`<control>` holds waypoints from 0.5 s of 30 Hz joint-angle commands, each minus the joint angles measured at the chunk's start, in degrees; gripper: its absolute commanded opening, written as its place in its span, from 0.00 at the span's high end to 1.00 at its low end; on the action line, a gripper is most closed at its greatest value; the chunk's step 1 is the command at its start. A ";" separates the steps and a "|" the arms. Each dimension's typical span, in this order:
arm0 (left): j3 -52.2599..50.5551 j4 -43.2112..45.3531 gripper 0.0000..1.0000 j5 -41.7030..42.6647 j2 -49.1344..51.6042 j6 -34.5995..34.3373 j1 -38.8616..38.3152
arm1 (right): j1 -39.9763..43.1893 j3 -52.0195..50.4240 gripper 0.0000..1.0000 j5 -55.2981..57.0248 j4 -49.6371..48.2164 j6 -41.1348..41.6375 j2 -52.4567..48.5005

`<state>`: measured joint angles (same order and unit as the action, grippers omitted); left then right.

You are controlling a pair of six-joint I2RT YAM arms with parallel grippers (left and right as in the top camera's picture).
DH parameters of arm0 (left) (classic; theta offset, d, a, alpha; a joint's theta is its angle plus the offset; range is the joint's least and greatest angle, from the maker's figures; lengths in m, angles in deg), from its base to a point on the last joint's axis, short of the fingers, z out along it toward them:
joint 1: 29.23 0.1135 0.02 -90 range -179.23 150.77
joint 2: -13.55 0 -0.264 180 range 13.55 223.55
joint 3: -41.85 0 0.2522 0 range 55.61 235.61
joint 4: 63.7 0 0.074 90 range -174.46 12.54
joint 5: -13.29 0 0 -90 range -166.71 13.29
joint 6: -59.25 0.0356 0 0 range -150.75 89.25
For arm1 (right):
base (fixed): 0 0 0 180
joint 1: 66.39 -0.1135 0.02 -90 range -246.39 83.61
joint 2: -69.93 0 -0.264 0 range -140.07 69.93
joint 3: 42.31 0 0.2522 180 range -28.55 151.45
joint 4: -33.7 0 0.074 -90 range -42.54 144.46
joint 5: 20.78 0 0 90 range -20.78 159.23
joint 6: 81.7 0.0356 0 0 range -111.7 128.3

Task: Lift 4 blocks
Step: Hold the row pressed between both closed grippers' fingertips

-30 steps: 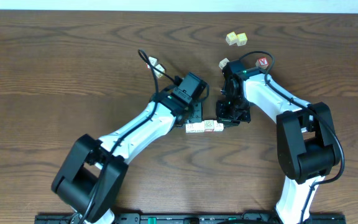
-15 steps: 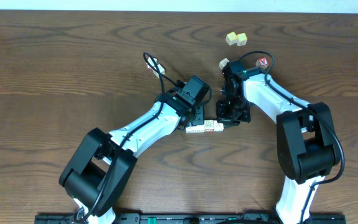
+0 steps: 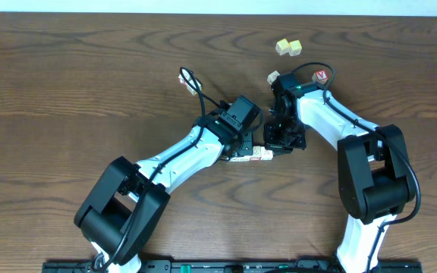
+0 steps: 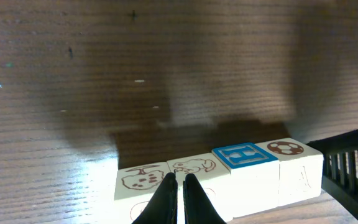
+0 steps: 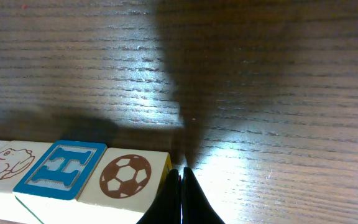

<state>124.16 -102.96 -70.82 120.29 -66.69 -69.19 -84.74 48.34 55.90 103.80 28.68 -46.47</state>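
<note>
Four blocks stand in a straight row near the middle of the desk, side touching side; from left to right in the wrist views they show a spotted brown print, a small animal, a blue H and a brown ball. The left pincer is closed with nothing between its fingers, its tips over the animal block; whether they touch it I cannot tell. The right pincer is likewise closed and empty, its tips just beside the right end of the ball block. Two yellowish cubes lie toward the far edge, well apart from the row; a red-letter cube lies just beyond the right arm.
</note>
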 commanded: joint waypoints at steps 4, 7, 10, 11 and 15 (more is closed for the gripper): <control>-0.52 -0.09 0.93 0.09 0.76 -0.42 -0.15 | -0.50 -0.17 0.99 -0.26 0.04 0.59 1.27; -0.52 -0.15 0.93 0.09 0.76 -0.42 -0.15 | -0.50 -0.17 0.99 -0.26 0.07 0.59 1.27; -0.52 -0.42 0.93 0.09 0.76 -0.42 -0.15 | -0.50 -0.17 0.99 -0.26 0.09 0.59 1.27; -0.52 -0.52 0.93 0.09 0.76 -0.42 -0.15 | -0.50 -0.17 0.98 -0.26 0.09 0.59 1.27; -0.52 -0.81 0.93 0.09 0.76 -0.42 -0.15 | -0.50 -0.17 0.99 -0.26 0.04 0.59 1.27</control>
<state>124.16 -103.20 -70.66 120.29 -66.80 -69.19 -84.74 48.34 55.90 103.80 28.68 -46.47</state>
